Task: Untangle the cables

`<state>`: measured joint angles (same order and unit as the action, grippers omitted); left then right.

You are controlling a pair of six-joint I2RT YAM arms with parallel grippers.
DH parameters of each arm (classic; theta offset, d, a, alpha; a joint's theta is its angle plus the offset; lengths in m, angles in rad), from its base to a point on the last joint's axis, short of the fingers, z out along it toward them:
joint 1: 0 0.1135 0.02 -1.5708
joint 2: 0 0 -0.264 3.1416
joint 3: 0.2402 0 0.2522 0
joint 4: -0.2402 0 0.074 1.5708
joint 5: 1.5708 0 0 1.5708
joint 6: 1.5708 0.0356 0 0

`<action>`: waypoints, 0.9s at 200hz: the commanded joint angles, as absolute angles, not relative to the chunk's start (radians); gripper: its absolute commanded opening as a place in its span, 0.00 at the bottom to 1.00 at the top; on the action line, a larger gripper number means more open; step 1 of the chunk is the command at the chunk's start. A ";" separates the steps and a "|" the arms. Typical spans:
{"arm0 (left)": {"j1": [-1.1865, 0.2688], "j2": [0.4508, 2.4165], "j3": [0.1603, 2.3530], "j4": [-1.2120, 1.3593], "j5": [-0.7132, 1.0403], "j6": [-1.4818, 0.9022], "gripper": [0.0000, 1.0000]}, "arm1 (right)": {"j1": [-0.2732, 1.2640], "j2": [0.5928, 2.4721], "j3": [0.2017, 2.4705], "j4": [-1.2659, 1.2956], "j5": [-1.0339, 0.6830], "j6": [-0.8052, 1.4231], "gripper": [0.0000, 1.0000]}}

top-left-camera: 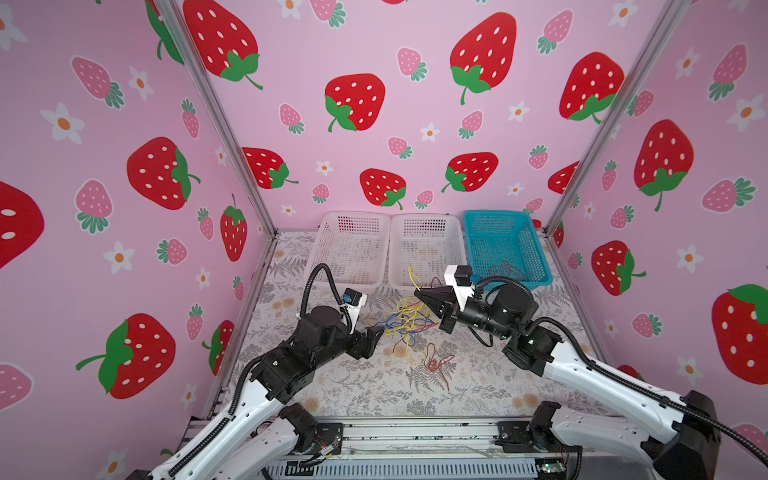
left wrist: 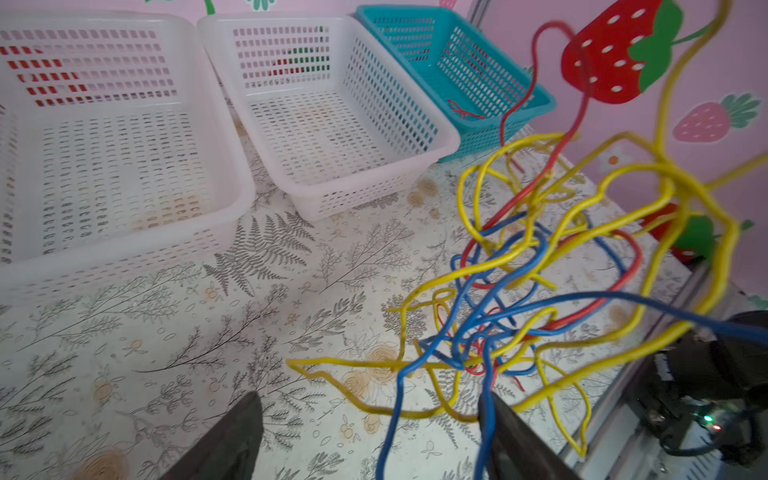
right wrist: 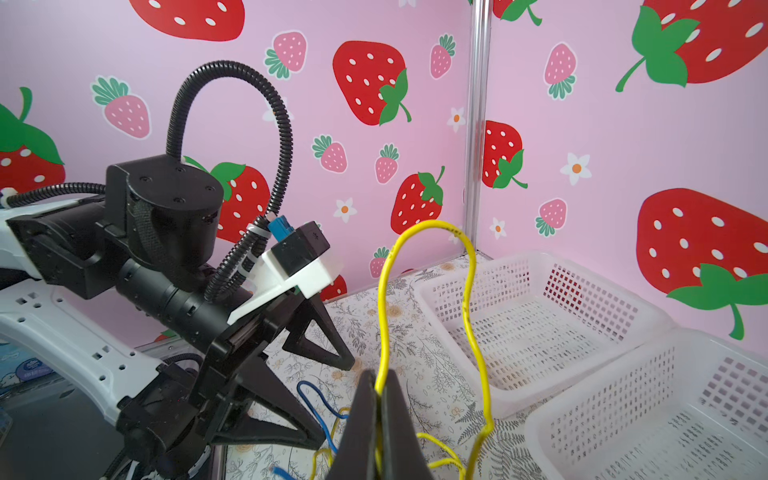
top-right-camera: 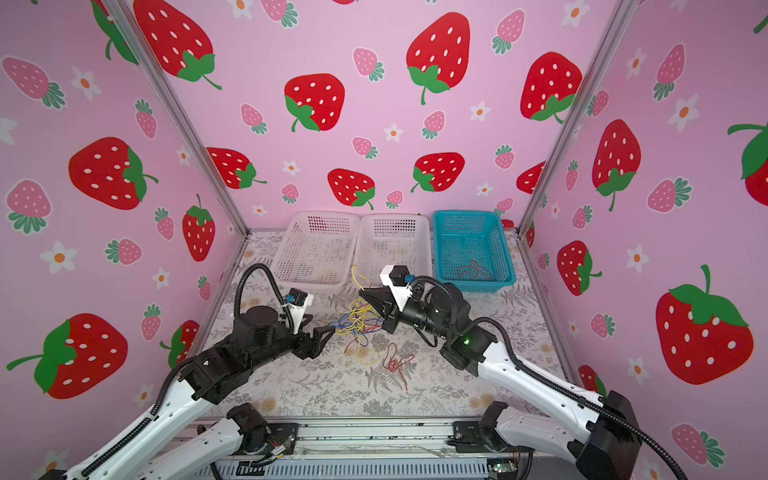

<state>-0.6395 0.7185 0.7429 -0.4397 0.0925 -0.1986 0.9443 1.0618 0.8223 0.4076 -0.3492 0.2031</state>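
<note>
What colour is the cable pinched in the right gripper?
Yellow. The cable shows best in the right wrist view.

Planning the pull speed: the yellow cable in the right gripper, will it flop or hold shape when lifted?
Probably springy, not limp: the yellow cable stands in a loop above the shut right gripper. Likely to drag neighbours along, since it seems to run down into the mixed-colour tangle. Probably light, being string-thin.

white baskets (top-left-camera: 356,214) (top-left-camera: 428,216) 2 | blue basket (top-left-camera: 494,213) 1 | grippers (left wrist: 368,419) (right wrist: 376,384) 2 | cables (top-left-camera: 407,319) yellow, red, blue: tangled, count unclear
</note>
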 commanded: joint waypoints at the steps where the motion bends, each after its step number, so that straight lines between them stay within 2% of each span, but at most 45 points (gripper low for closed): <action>1: -0.640 0.713 0.765 -0.403 0.202 -0.223 0.81 | 0.950 1.026 0.818 0.432 -0.373 0.181 0.00; 63: -0.640 0.707 0.773 -0.440 0.183 -0.227 0.77 | 0.950 0.984 0.754 0.482 -0.432 0.189 0.00; 110: -0.638 0.689 0.801 -0.498 0.127 -0.202 0.64 | 0.950 0.967 0.723 0.486 -0.451 0.193 0.00; 153: -0.634 0.738 0.853 -0.592 0.195 -0.331 0.70 | 0.949 0.937 0.701 0.496 -0.431 0.196 0.00; 180: -0.624 0.755 0.858 -0.609 0.307 -0.427 0.76 | 0.948 0.941 0.700 0.491 -0.426 0.198 0.00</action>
